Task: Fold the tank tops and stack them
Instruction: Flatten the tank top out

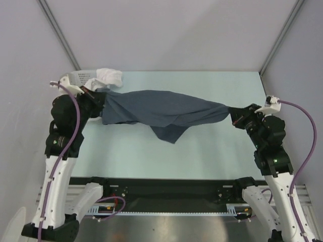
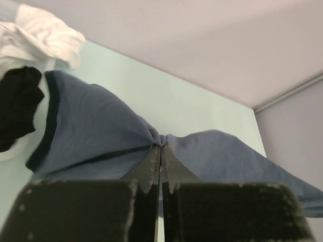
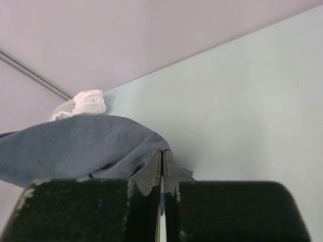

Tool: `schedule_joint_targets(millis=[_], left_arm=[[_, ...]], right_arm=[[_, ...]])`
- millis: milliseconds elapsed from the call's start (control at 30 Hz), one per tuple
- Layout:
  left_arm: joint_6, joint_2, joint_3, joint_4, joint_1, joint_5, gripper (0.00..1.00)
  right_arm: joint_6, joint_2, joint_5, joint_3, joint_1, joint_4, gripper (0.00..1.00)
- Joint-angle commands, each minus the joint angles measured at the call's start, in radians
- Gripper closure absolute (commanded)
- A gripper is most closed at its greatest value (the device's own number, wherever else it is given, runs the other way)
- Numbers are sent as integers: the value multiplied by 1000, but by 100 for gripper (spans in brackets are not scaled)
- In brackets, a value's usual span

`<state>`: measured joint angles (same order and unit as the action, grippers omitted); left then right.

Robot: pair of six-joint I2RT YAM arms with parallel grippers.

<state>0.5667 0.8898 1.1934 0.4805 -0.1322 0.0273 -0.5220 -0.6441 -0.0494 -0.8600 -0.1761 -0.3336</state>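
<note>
The slate-blue tank top (image 1: 161,111) hangs stretched between both grippers above the table, one corner drooping down in the middle. My left gripper (image 1: 99,99) is shut on its left end, which shows bunched at the fingertips in the left wrist view (image 2: 101,131). My right gripper (image 1: 233,114) is shut on its right end, seen in the right wrist view (image 3: 86,143). The black tank top (image 2: 17,103) lies bunched at the far left by the basket.
The white lattice basket (image 1: 81,78) stands at the back left corner with a white cloth (image 1: 110,76) draped on it. Grey walls close in the table on three sides. The pale green table (image 1: 212,146) lies under the stretched top.
</note>
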Motion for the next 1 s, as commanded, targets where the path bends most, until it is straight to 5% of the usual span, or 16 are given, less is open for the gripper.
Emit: schedule_joint_targets(millis=[0, 267, 467, 633, 767, 900, 967], left_arm=[[-37, -26, -9, 79, 19, -86, 100], [10, -46, -277, -44, 22, 112, 100], [48, 84, -341, -132, 22, 166, 100], [90, 262, -229, -207, 22, 123, 100], [91, 501, 14, -200, 20, 101, 98], [3, 788, 257, -71, 20, 185, 68], [-8, 813, 317, -5, 16, 163, 19]], right_arm=[[40, 6, 11, -27, 20, -76, 100], [40, 18, -72, 45, 27, -107, 100], [22, 54, -58, 153, 27, -102, 100], [19, -5, -64, 141, 26, -58, 100], [17, -153, -3, 56, 29, -59, 100], [13, -268, 31, 4, 32, -74, 100], [4, -290, 17, 7, 33, -64, 100]])
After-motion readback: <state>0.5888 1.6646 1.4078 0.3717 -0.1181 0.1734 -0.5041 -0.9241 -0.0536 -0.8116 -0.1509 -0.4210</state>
